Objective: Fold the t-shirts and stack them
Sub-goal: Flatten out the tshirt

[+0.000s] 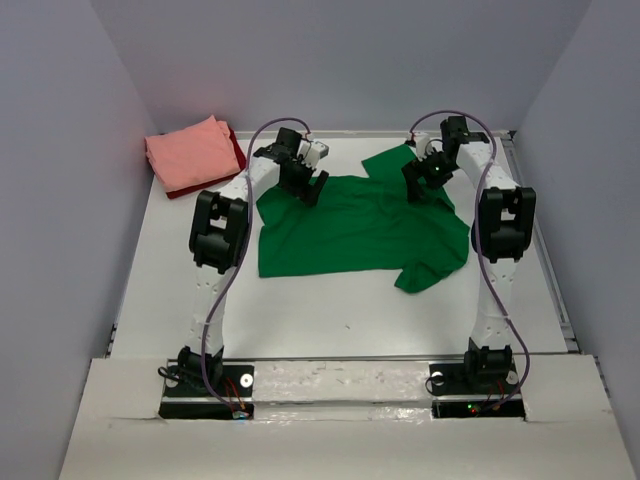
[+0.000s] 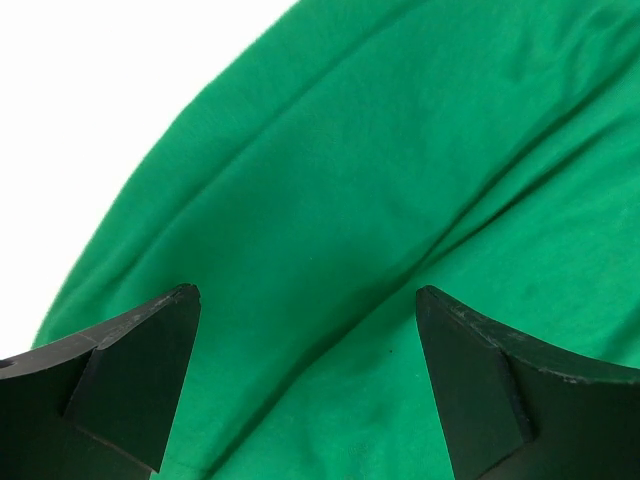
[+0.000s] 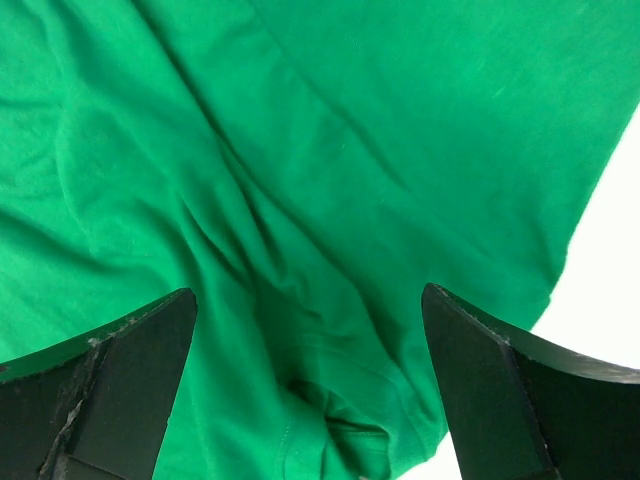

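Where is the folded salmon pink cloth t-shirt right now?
Top view: the salmon pink t-shirt sits in the far left corner, atop the dark red t-shirt, left of the left gripper.

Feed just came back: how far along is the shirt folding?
Done: the salmon pink t-shirt lies folded on the dark red t-shirt at the far left corner. In hand: nothing gripped; the left gripper and right gripper hover open over the far edge of the green t-shirt. Left: that shirt lies spread, unfolded, not stacked.

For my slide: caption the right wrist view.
Open right gripper over the wrinkled green t-shirt, white table at right.
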